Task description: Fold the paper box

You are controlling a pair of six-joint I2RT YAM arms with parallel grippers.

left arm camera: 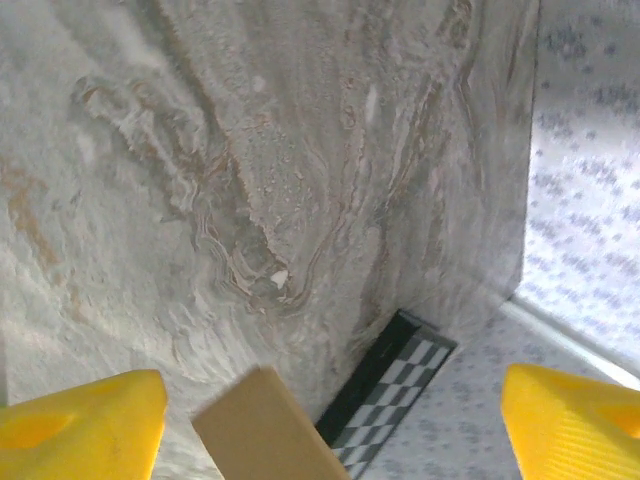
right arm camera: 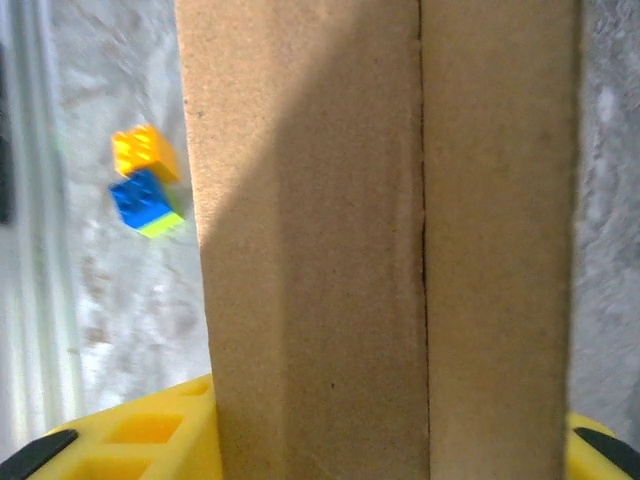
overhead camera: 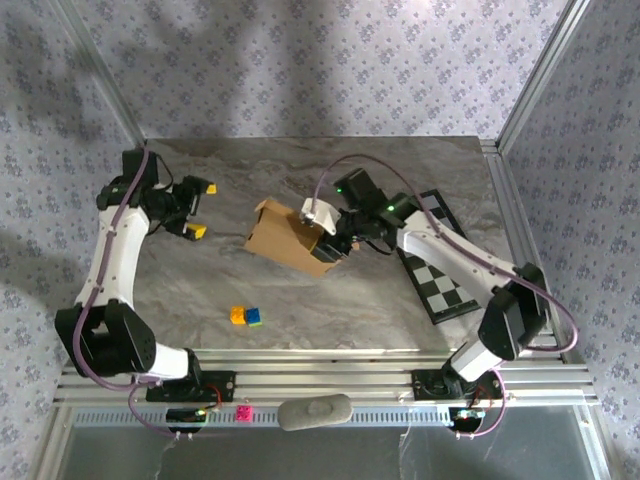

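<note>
The tan paper box (overhead camera: 288, 238) lies partly folded in the middle of the marble table, with one end raised. My right gripper (overhead camera: 336, 244) is shut on its right end. In the right wrist view the cardboard (right arm camera: 380, 240) spans the whole gap between the yellow fingers (right arm camera: 140, 435), and a crease runs down it. My left gripper (overhead camera: 203, 210) stands open to the left of the box, apart from it. In the left wrist view a corner of the box (left arm camera: 262, 430) shows low between the wide-spread yellow fingertips (left arm camera: 90, 420), touching neither.
A black-and-white checkerboard (overhead camera: 440, 265) lies under the right arm at the table's right side, also in the left wrist view as a checkerboard (left arm camera: 395, 395). Small yellow, blue and green toy bricks (overhead camera: 245, 316) sit near the front edge. Patterned walls and metal posts enclose the table.
</note>
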